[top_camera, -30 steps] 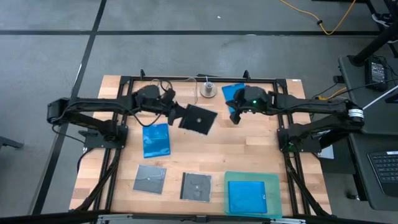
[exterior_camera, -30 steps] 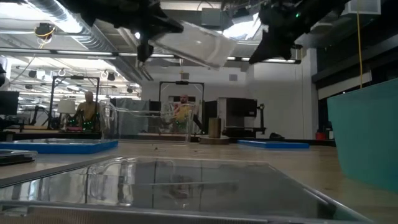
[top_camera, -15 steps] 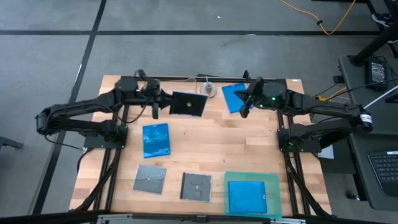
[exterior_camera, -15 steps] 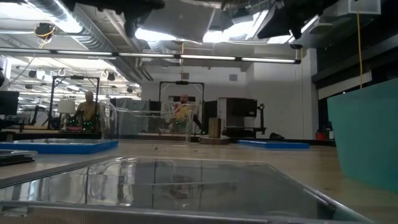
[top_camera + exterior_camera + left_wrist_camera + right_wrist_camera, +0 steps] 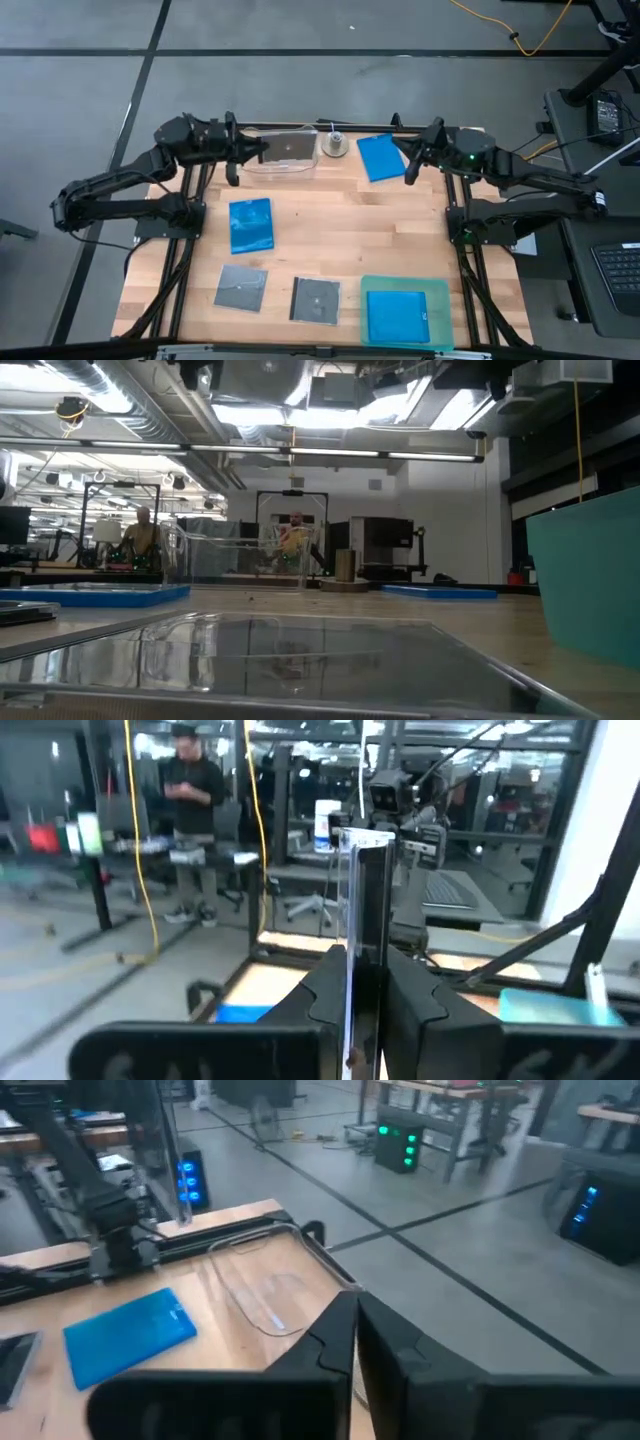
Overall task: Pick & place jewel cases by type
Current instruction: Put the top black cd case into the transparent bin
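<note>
Clamping a thin grey-black jewel case (image 5: 287, 148) edge-on over the clear plastic tub (image 5: 262, 166) at the far left, the left gripper (image 5: 247, 152) pinches tight. A glossy blue case (image 5: 250, 224) lies flat mid-table. Far right, the right gripper (image 5: 411, 163) hangs pressed together, empty, beside another blue rectangle (image 5: 379, 157).

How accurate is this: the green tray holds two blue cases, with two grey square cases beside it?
Wrong count: the high view shows the green tray holding one blue case; two grey square cases do lie beside it.
</note>
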Robot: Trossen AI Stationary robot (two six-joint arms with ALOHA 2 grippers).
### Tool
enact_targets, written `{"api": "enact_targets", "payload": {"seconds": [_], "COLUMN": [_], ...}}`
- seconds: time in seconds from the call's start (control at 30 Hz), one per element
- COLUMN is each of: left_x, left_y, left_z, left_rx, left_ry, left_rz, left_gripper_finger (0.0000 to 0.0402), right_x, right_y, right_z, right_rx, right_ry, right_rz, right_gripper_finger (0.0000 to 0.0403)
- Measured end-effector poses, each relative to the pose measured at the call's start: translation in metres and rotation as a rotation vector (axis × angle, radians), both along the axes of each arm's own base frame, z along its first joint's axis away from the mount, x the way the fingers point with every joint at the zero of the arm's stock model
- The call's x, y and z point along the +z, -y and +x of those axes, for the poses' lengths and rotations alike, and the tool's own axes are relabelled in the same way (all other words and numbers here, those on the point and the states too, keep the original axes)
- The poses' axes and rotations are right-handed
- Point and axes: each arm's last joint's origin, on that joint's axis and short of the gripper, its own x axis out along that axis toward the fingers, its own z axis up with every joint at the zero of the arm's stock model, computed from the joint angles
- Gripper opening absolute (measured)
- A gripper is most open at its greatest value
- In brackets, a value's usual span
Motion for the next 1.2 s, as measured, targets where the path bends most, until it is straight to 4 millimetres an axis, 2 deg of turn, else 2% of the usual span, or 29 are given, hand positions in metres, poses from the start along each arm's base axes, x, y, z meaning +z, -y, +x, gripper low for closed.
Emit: {"api": "enact_targets", "payload": {"seconds": [0.17, 0.33, 0.6, 0.8, 1.0, 1.2], "left_x": [0.005, 0.014, 0.054, 0.07, 0.075, 0.075], "left_y": [0.007, 0.017, 0.031, 0.041, 0.048, 0.05], "left_z": [-0.008, -0.018, -0.035, -0.043, -0.045, -0.044], "left_rx": [-0.083, -0.105, -0.03, -0.05, -0.017, 0.15], "left_ry": [0.011, 0.036, 0.072, 0.054, 0.014, -0.115], "left_rz": [0.18, 0.484, 0.797, 0.971, 1.139, 1.369], "left_gripper_finger": [0.0024, 0.0024, 0.0024, 0.0024, 0.0024, 0.0024], "right_x": [0.0, 0.0, 0.0, 0.0, 0.0, 0.0], "right_y": [-0.002, -0.002, -0.002, -0.002, -0.002, -0.002], "right_z": [0.0, 0.0, 0.0, 0.0, 0.0, 0.0], "right_rx": [0.064, 0.064, 0.05, 0.039, 0.033, 0.031], "right_ry": [-0.002, 0.001, 0.033, 0.056, 0.071, 0.076], "right_rz": [0.004, 0.013, 0.073, 0.117, 0.144, 0.154], "right_gripper_finger": [0.002, 0.0006, 0.0026, 0.0029, 0.0016, 0.0008]}}
